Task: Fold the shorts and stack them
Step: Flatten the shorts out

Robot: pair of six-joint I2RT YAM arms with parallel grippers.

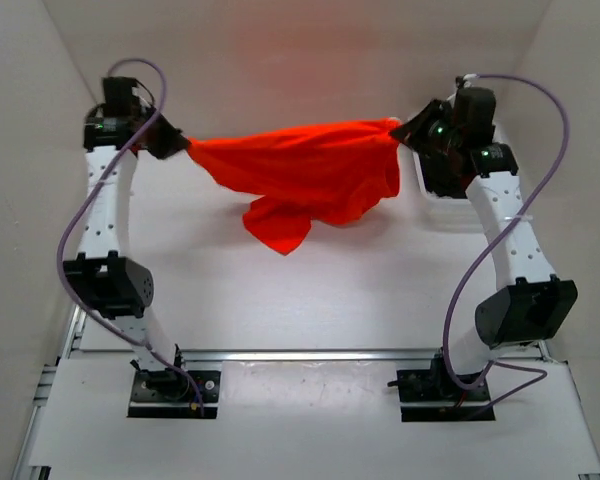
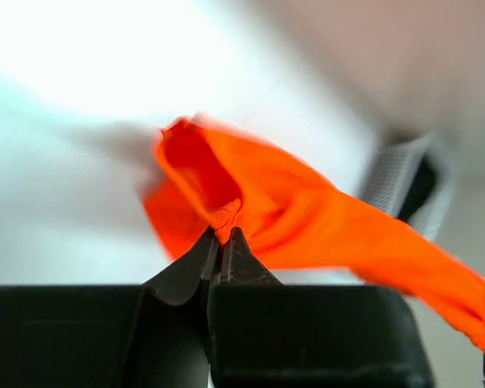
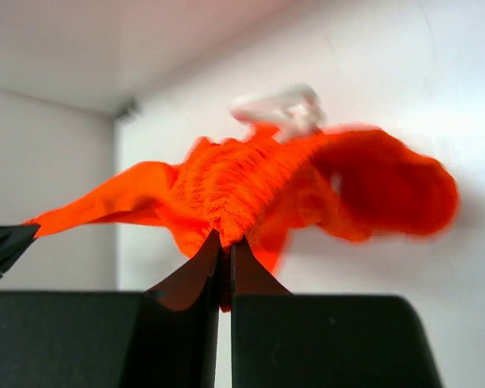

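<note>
Left claw [image 2: 222, 234]: clamped together on a pinch of gathered fabric at one end of the bright orange-red thin fabric shorts [image 1: 300, 175].
Right claw [image 3: 225, 238]: shut tight on the ribbed, gathered waistband at the opposite end; a blurred white cord [image 3: 279, 105], judged to be the drawstring, is seen just above the grip.
Shorts: held aloft between the two claws and stretched along the top edge, with the middle sagging and a loose leg hung down toward the white tabletop [image 1: 310, 310]; whether its tip touches cannot be told.
Reason for the hold: the garment is judged to be spread between its waistband and a leg end so that wrinkles are pulled out and a flat lay is made possible before folding.
Stage: no fold is seen yet; the spreading step is judged to be in hand, early in the task.
Next move: an even lowering onto the tabletop is called for, so that the hanging leg is not bunched under the rest.
Risk: thin fabric may be pulled out of so small a pinch if the arms are drawn further apart.
</note>
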